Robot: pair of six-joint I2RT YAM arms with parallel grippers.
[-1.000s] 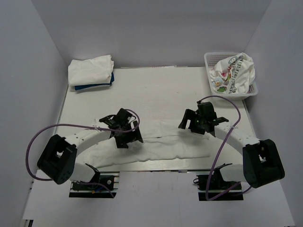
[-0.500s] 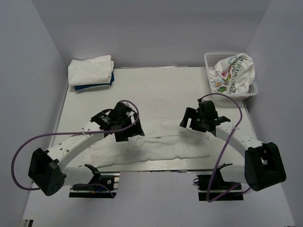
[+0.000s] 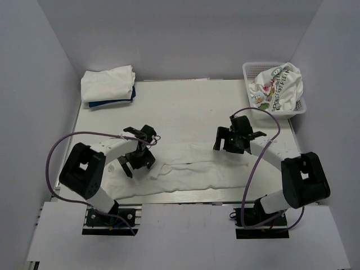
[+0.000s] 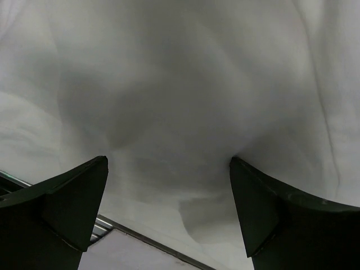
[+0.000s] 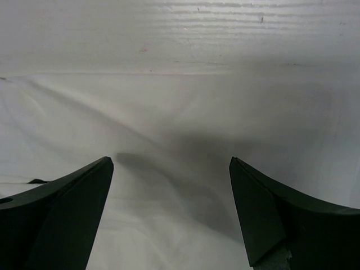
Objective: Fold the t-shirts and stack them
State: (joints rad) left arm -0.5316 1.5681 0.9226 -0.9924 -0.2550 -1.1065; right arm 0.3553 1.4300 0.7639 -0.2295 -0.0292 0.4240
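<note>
Where the two grippers hang over the near half of the table [image 3: 191,107], a plain white t-shirt [image 3: 197,174] lies stretched sideways in a long, rumpled band, its surface full of soft folds and shallow ridges. One end of it sits under the left gripper [image 3: 136,164] and the band runs on below and just past the right gripper [image 3: 230,147]. The left gripper's jaws stand wide apart with nothing between them. Its wrist view shows both dark fingers [image 4: 67,208] framing wrinkled white cloth [image 4: 180,84], close above it; whether the tips touch the fabric cannot be told. The right gripper's jaws are also spread wide and hold nothing. In its wrist view the gripper [image 5: 170,162] points down at the shirt's far edge, with smooth white cloth [image 5: 169,129] beneath it and bare tabletop just beyond the fingertips. Well beyond the left gripper, in the far left corner, a folded white t-shirt [image 3: 108,83] rests on top of a folded dark blue one [image 3: 119,101]. Well beyond the right gripper, in the far right corner, a white lattice basket [image 3: 250,70] holds a bunched white t-shirt with colourful cartoon print [image 3: 275,87], which spills over the rim.
</note>
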